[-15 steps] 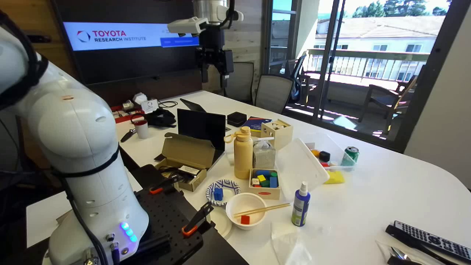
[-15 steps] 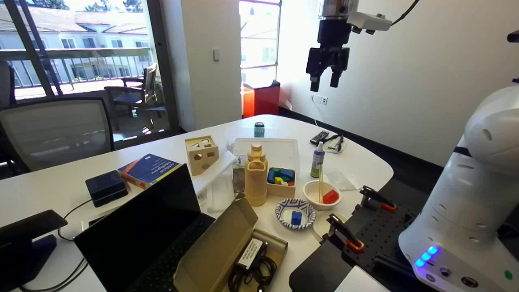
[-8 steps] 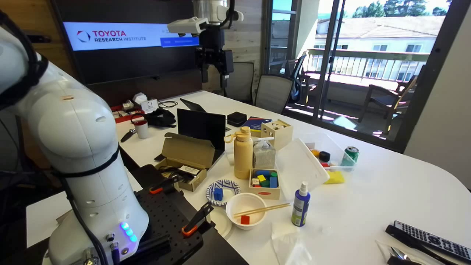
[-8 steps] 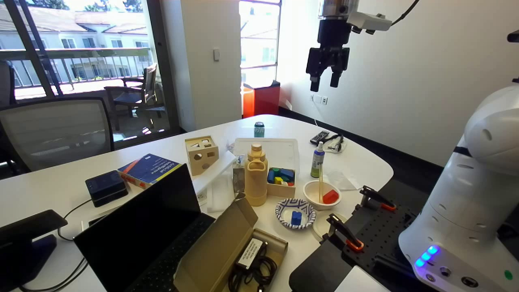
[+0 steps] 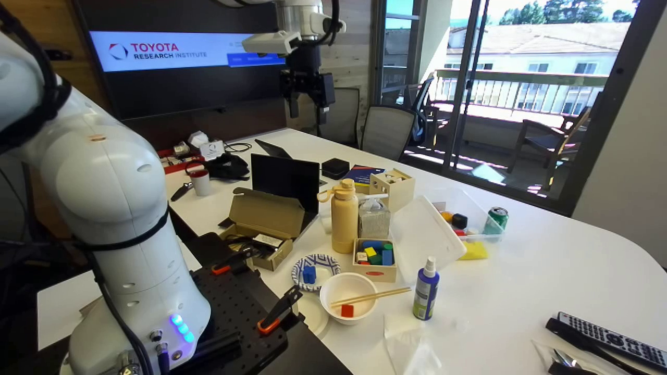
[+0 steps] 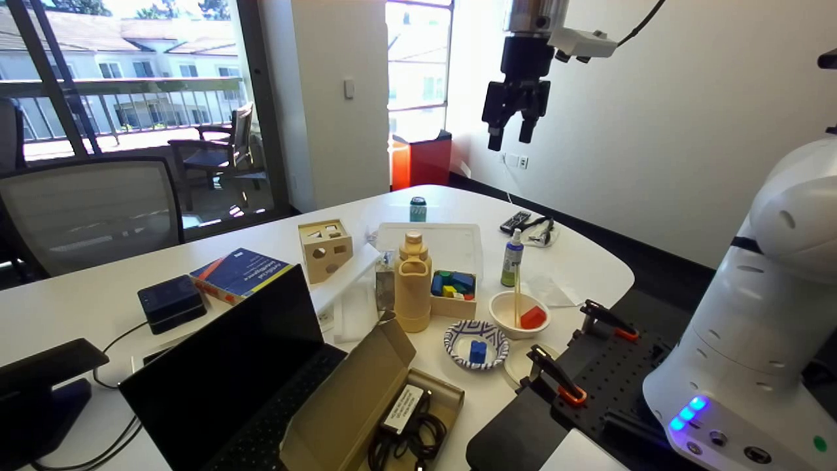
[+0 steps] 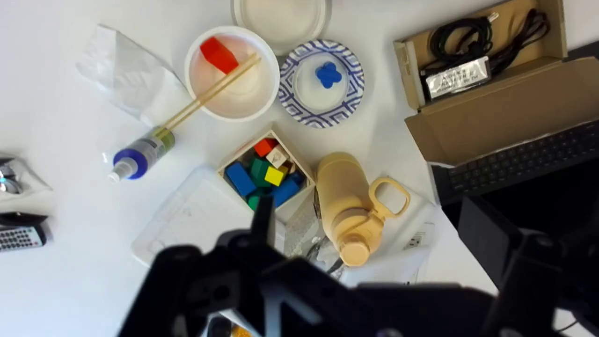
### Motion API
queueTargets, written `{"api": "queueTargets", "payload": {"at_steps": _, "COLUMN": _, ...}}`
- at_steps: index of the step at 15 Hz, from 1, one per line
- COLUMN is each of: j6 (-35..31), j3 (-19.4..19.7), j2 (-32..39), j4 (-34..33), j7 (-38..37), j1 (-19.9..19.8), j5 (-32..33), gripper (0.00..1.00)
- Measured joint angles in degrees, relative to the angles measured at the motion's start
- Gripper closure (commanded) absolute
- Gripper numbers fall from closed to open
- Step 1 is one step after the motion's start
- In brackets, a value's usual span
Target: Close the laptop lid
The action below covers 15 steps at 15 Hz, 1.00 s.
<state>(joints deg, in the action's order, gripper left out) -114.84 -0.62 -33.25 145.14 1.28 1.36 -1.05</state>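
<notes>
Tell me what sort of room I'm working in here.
Most likely an office meeting room, going by an exterior view: a large screen reading "Toyota Research Institute", and mesh-backed chairs beside a big white table.

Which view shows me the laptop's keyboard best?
The wrist view: it looks down on the keyboard, its rows distinct, though cropped by the frame. In both exterior views the box flap hides part of it; in an exterior view slanted keys show.
</notes>
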Motion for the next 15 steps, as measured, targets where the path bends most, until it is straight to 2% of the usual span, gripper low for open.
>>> {"api": "queueTargets", "payload": {"at_steps": 4, "j6": -15.96, "j3": -3.29, "j2": 12.68, "j4": -2.6, "j7": 0.6, "j1": 3.25, "j5": -0.06, "gripper": 0.0}}
{"api": "queueTargets", "payload": {"at_steps": 7, "j6": -23.12, "j3": -6.43, "j2": 23.9, "j4": -8.84, "j7": 0.69, "j1": 5.2, "j5": 1.44, "gripper": 0.0}}
{"api": "queueTargets", "payload": {"at_steps": 11, "j6": -24.49, "j3": -9.98, "j2": 37.97, "j4": -20.88, "j7": 0.62, "j1": 7.72, "j5": 6.92, "gripper": 0.0}}
{"api": "queueTargets", "payload": {"at_steps": 15, "j6": -24.41, "j3": -10.88, "j2": 51.76, "j4": -33.51, "j7": -0.08, "j1": 12.07, "j5": 11.99, "gripper": 0.0}}
